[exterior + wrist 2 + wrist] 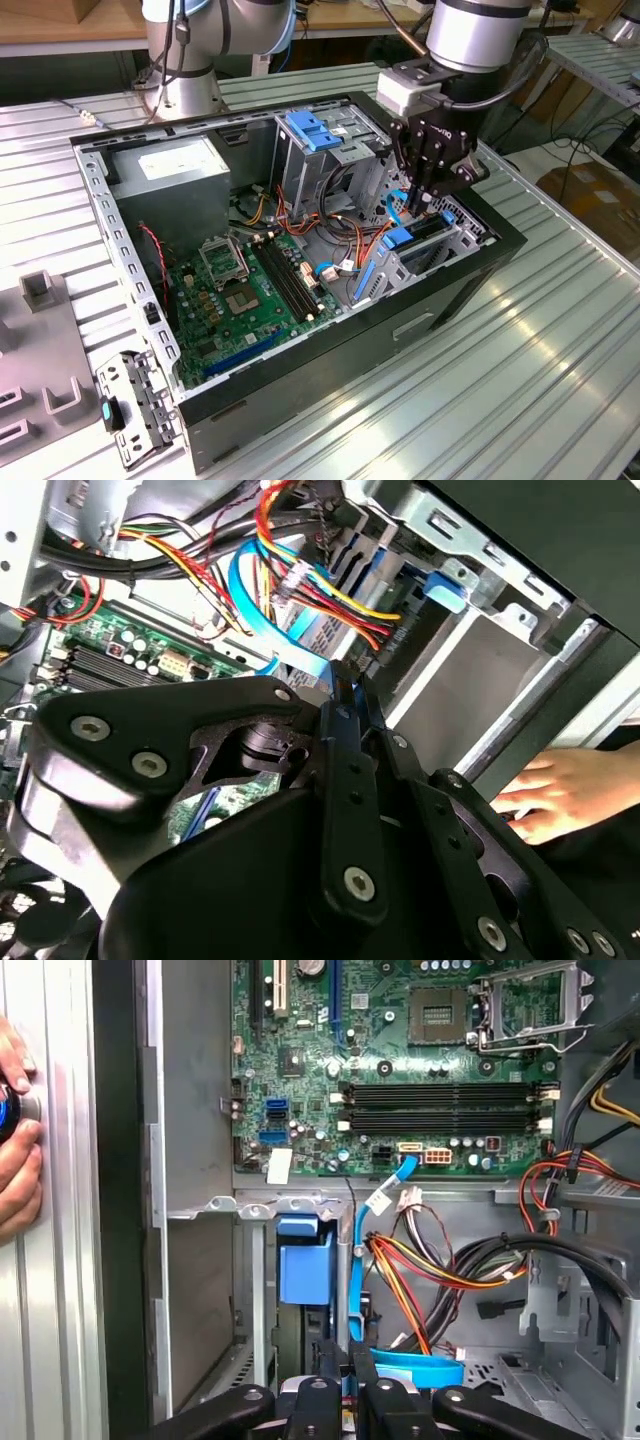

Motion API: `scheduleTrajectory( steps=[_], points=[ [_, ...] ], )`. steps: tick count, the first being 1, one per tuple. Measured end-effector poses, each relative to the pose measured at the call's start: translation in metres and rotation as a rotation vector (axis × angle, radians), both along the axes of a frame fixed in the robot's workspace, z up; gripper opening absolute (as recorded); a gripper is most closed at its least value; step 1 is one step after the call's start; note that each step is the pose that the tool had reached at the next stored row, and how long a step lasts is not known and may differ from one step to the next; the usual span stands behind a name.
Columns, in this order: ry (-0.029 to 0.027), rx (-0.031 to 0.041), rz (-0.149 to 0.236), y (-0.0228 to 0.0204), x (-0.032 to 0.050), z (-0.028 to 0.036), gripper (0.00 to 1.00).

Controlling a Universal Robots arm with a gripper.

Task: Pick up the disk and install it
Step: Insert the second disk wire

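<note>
1. Second wrist view: the gripper [345, 685] has its fingers drawn nearly together, a blue sliver between them; what it is, unclear.
2. The disk [418, 238] sits in the front bay, just below the gripper.
3. Likely the seating step; finishing calls for a straight push, clear of the cables [400, 1280].

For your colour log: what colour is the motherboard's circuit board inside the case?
Green; the motherboard shows best in the first wrist view.

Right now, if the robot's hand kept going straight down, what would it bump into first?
Probably the drive bay with the blue-railed disk sitting in it, right beneath the hand. Depth is hard to judge, so the blue cable beside it might touch first.
</note>
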State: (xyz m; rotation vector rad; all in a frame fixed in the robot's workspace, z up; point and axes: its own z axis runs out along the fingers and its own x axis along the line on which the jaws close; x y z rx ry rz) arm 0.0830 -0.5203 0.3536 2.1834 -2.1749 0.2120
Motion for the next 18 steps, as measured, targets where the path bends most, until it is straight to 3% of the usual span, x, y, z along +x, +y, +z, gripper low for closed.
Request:
scheduleTrajectory(
  steps=[2, 6, 9, 10, 12, 13, 15, 16, 18],
  points=[
    [-0.0076, 0.0037, 0.002, -0.0048, -0.0019, -0.0004, 0.16],
    [-0.0219, 0.0074, 0.004, -0.0087, -0.0046, -0.0009, 0.16],
    [-0.0281, 0.0185, 0.004, -0.0134, -0.0047, -0.0013, 0.16],
    [-0.0284, 0.0263, 0.004, -0.0153, -0.0047, -0.0014, 0.16],
    [-0.0291, 0.0572, 0.003, -0.0213, -0.0048, -0.0019, 0.16],
    [-0.0291, 0.0752, 0.003, -0.0228, -0.0047, -0.0019, 0.16],
    [-0.0291, 0.1019, 0.003, -0.0247, -0.0047, -0.002, 0.16],
    [-0.0295, 0.1241, 0.002, -0.0269, -0.0047, -0.0022, 0.16],
    [-0.0301, 0.1294, 0.002, -0.0295, -0.0048, -0.0024, 0.16]
  ],
)
